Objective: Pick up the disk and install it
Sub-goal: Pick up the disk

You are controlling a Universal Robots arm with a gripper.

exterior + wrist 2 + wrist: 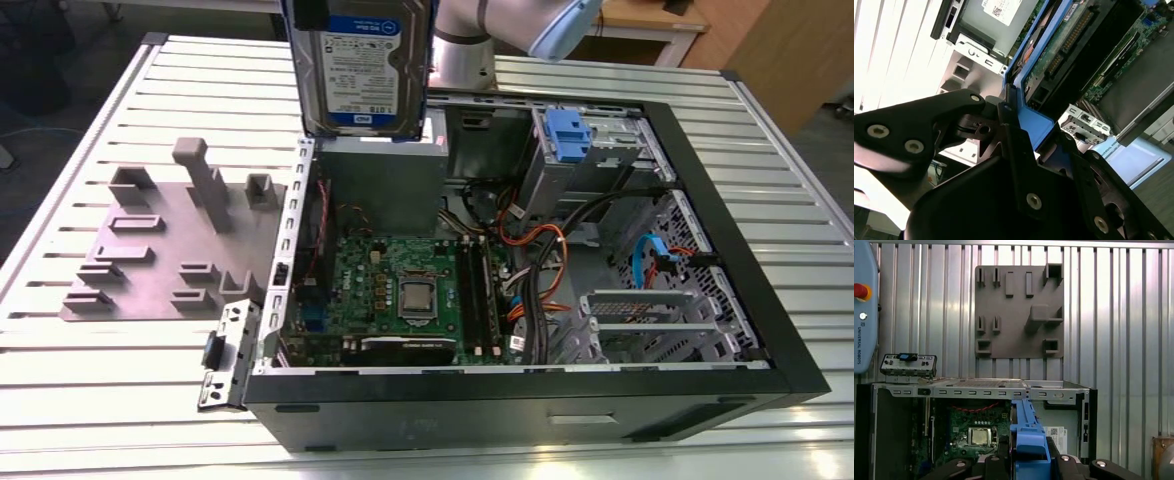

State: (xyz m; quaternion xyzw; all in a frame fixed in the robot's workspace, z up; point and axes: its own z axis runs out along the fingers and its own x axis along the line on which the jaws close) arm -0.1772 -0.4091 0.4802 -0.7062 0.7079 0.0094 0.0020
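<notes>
The disk (363, 65), a silver-grey drive with a white-and-blue label in a blue carrier, hangs upright above the open computer case (534, 395), over its rear corner on the exterior view's left. The robot arm (514, 25) reaches in behind the disk. In the second wrist view my gripper (1029, 122) is partly open around the disk's blue carrier, with the drive's circuit-board side (1054, 55) running away from the black fingers (1009, 135). In the first wrist view the blue carrier edge of the disk (1029, 432) stands between the fingers (1069, 462), above the case's motherboard (979, 432).
A blue bracket (567, 135) sits in the drive cage at the case's far side. The grey power supply box (380, 185) lies under the disk. Orange and black cables (541, 255) cross the case. A grey fixture plate (160, 250) with raised blocks lies on the slatted table (80, 400).
</notes>
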